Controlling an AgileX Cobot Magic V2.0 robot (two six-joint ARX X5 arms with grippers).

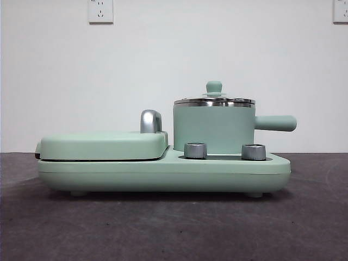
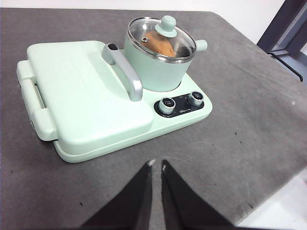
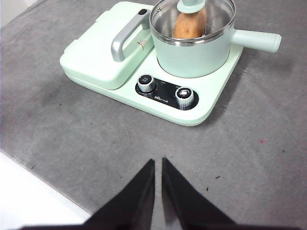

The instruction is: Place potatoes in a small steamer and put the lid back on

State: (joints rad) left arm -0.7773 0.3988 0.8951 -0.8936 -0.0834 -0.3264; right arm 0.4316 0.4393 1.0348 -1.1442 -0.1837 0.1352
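Note:
The small steamer point(image 1: 213, 129) point(image 2: 156, 69) point(image 3: 194, 56) stands on the right half of a mint-green cooker base, its stubby handle point(image 1: 276, 123) point(image 3: 256, 39) sticking out sideways. The glass lid point(image 1: 214, 100) point(image 2: 144, 32) point(image 3: 165, 14) with its green knob point(image 2: 168, 25) sits on the steamer's rim. Through the glass I see the orange-brown potato point(image 2: 160, 45) point(image 3: 188, 25) lying inside. My left gripper point(image 2: 157, 164) is shut and empty, hanging over the bare table in front of the cooker. My right gripper point(image 3: 158, 161) is likewise shut and empty, well short of the cooker. Neither shows in the front view.
The cooker base point(image 1: 163, 174) point(image 2: 192, 112) point(image 3: 201, 112) carries a flat griddle cover point(image 1: 103, 145) point(image 2: 81, 91) point(image 3: 96, 57) with a chrome handle point(image 1: 149, 120) point(image 2: 125, 72) point(image 3: 125, 36) and two knobs point(image 1: 196, 150) point(image 1: 253, 151). The table edge point(image 2: 268, 206) point(image 3: 38, 177) runs near both grippers.

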